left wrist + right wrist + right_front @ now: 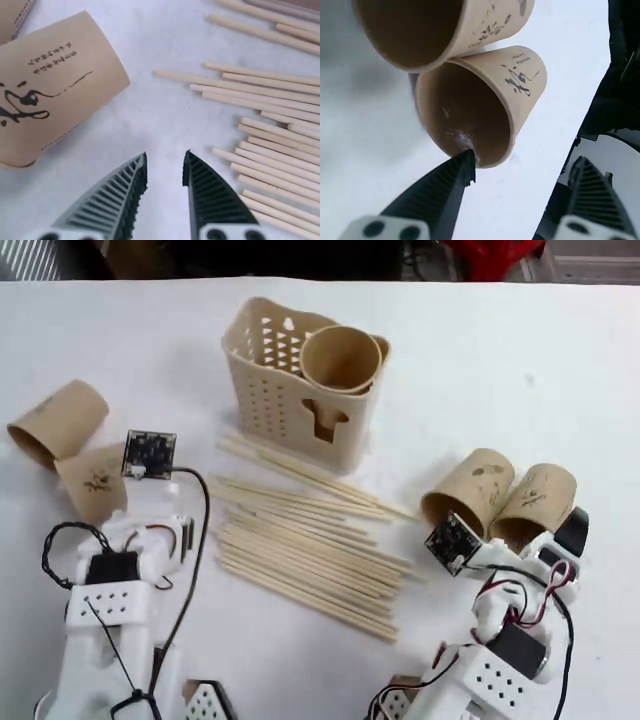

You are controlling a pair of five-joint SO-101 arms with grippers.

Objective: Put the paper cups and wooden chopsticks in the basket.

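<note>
The left jaws stand slightly spread over the worktop (165, 115), a lying paper cup (55, 85) on one side, wooden chopsticks (270, 130) on the other. The right jaws gape wide, one tip at the rim of another lying cup (480, 105). The basket (270, 390), well ahead, holds two nested cups.

A lab: white table (480, 350) carries two bare-wired robot arms (105, 605).
</note>
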